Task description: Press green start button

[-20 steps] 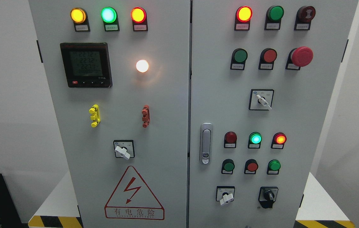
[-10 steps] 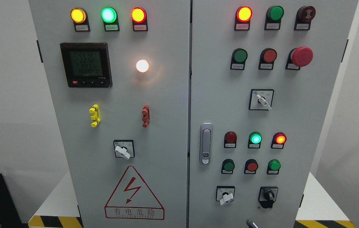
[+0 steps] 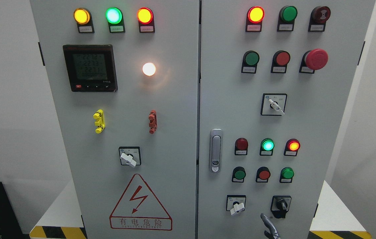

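At the bottom edge of the head view, right of the middle, the tip of a robot hand (image 3: 269, 227) shows against the right door (image 3: 324, 109) of a grey electrical cabinet. Only one slim grey-blue finger (image 3: 264, 219) and a sliver of the hand below it are in the frame, so I cannot tell how far open the hand is. It holds nothing that can be seen. From which side its arm comes in cannot be seen either. The fingertip points upward, just below and to the left of the black rotary switch (image 3: 281, 204), and lies over the door; whether it touches the door is unclear.

Several green buttons sit on the right door. The nearest to the hand is the bright green button (image 3: 287, 173) at the right end of the lower row of three, above the black switch and apart from the fingertip. A darker green button (image 3: 240, 174) is at the left end of that row, with a red button (image 3: 263, 174) between them. Another green button (image 3: 251, 58) sits higher up.

On the left door (image 3: 174, 132), a red-outlined triangle with a lightning bolt (image 3: 138, 198) carries the characters 有电危险. The digital meter (image 3: 90, 68) shows rows of figures too blurred to read surely. The small labels under the buttons are too small to read.
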Robot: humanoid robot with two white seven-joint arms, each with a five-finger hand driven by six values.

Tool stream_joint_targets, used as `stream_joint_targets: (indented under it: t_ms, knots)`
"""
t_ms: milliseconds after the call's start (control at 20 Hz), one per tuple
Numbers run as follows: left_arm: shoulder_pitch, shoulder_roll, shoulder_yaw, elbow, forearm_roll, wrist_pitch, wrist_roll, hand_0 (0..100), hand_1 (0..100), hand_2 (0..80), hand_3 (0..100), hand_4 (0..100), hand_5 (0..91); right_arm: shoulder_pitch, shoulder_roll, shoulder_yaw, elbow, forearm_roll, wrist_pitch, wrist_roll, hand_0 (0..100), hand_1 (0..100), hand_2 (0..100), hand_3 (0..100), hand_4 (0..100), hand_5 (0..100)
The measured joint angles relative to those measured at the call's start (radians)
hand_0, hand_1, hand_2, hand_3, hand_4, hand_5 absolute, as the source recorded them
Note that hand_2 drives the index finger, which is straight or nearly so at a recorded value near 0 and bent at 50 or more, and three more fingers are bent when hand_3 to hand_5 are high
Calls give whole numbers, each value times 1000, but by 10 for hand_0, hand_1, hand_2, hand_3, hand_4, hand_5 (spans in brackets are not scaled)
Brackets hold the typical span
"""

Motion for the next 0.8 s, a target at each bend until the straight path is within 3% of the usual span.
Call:
stream_joint_targets:
  t_ms: [500,600,650,700,800]
  knots:
    - [0,0,0,0,0,0,0,120,556,0,0,0,0,-95,4,-57,46,255,-22,-31,28,146,0,432,417,344]
    - [0,0,0,0,0,0,0,120,556,0,0,0,0,-109,4,-69,50,306,-3,-33,35,145,0,504,491,509]
    - [0,0,0,0,0,0,0,120,556,0,0,0,0,-114,5,-74,51,331,12,-35,36,145,0,506,497,511]
    - [0,0,0,0,0,0,0,120,556,0,0,0,0,-118,5,-78,52,351,29,-36,44,148,0,535,546,618]
    - [0,0,0,0,0,0,0,120,556,0,0,0,0,-125,6,-86,52,392,54,-38,54,151,0,552,568,662]
